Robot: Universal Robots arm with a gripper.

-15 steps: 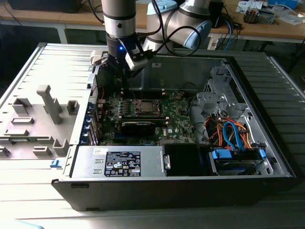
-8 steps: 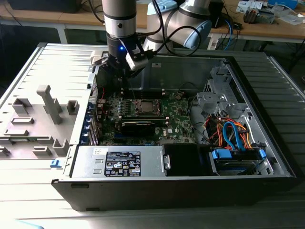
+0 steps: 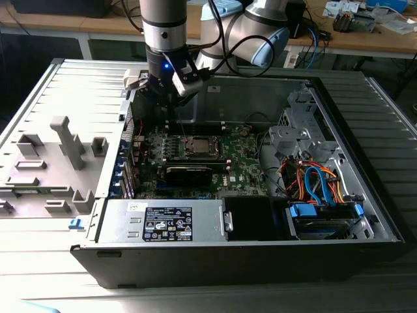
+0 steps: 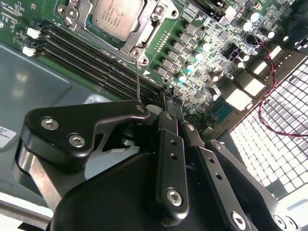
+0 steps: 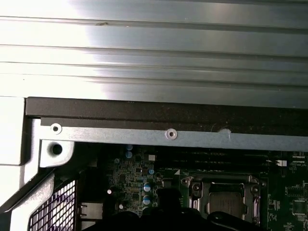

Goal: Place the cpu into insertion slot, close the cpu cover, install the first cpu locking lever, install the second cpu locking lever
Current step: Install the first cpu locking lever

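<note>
Green motherboard (image 3: 215, 156) lies flat inside an open computer case (image 3: 365, 215) that rests on a grey ribbed surface (image 3: 39, 274). Near the board's middle, in the exterior view, sits the insertion slot (image 3: 200, 147), ringed by its silver frame, and the cpu (image 4: 117, 15) is already seated in it, its grey metal top visible in both wrist views. The cpu cover (image 4: 155, 19) appears to lie down flat around the chip, its window framing the metal top, though whether it is fully latched cannot be told. A thin wire locking lever (image 4: 138, 82) stands up from the corner of the socket frame in the second wrist view, rising toward the end effector (image 4: 166, 103). The end effector hangs above the board, towards the case's far wall and to the exterior view's left of the socket; its black fingers (image 4: 168, 144) look drawn close together with their tips near the lever's upper end, but whether they actually pinch the wire is not clear. A row of dark memory slots (image 4: 91, 55) runs beside the socket. A red wire (image 4: 269, 77) loops over the perforated metal wall of the case.
</note>
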